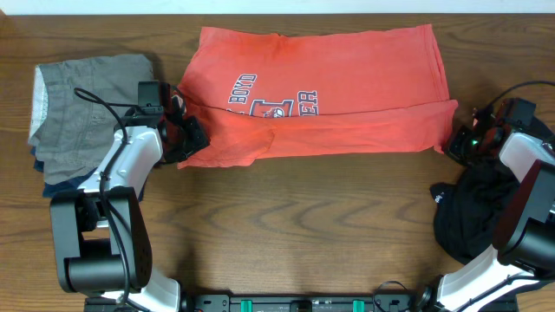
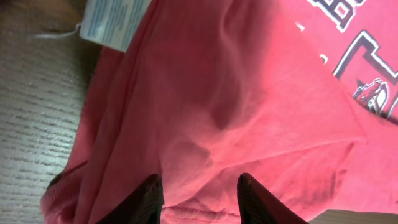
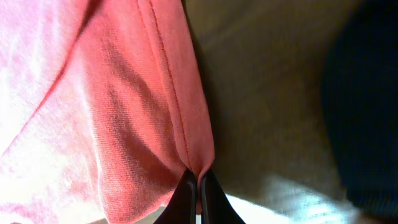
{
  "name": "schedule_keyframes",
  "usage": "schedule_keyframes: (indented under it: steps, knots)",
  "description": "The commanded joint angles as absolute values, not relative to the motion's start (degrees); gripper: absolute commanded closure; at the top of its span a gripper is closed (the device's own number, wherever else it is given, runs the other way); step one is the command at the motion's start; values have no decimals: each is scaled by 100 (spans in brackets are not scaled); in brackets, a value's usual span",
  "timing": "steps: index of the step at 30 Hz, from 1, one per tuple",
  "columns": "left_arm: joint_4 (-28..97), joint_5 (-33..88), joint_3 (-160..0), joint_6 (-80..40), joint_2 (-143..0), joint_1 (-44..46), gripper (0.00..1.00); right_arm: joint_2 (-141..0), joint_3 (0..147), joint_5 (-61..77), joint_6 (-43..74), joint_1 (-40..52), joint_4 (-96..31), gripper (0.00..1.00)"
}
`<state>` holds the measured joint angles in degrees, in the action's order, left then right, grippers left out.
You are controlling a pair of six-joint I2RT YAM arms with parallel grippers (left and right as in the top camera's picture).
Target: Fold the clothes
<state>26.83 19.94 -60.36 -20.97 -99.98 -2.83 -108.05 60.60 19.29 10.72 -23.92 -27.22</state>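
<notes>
i see the coral-red cotton t-shirt [image 1: 347,87] spanning the upper middle of the frame, long axis left to right. my right gripper [image 3: 198,186] pinches its right hem corner tight; my left gripper [image 2: 200,194] stands part open over its left edge, holding nothing.

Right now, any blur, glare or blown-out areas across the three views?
Overhead: even light, sharp; the coral-red cotton T-shirt lettering is sharp, the limp black garment shows almost no detail. Left wrist: soft close-up, pale-blue label text unreadable. Right wrist: shirt blown out at left, glare on the brown wooden table, black cloth a blur.
</notes>
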Motion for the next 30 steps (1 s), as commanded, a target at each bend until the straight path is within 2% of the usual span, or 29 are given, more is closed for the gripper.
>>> schedule_keyframes:
  steps: [1, 8, 12, 15, 20, 27, 30]
  knots:
    - [2733, 1833, -5887, -2064, -9998, -281, 58, -10801, 6020, 1142, 1424, -2434, -3140, 99]
    - [2733, 1758, -5548, -2067, -9998, -281, 54, -10801, 6020, -899, 2604, -2626, -4534, 99]
    - [2816, 1732, -5433, -2067, -9998, -281, 54, -10801, 6023, -1070, 2552, -2714, -4606, 99]
    - [2768, 1900, -5454, -2064, -9959, -281, 53, -10798, 6045, -539, 2217, -2707, -4473, 99]
    - [2777, 2556, -5603, -2062, -9730, -281, 52, -10759, 6300, 937, 1767, -2705, -4550, 87]
    - [2932, 2744, -5605, -1695, -9124, 36, 26, -10499, 6831, 1570, 1767, -2694, -4995, 74]
    - [2856, 2727, -5605, -1413, -9109, 405, 23, -10425, 6973, 1815, 1566, -2681, -5105, 72]
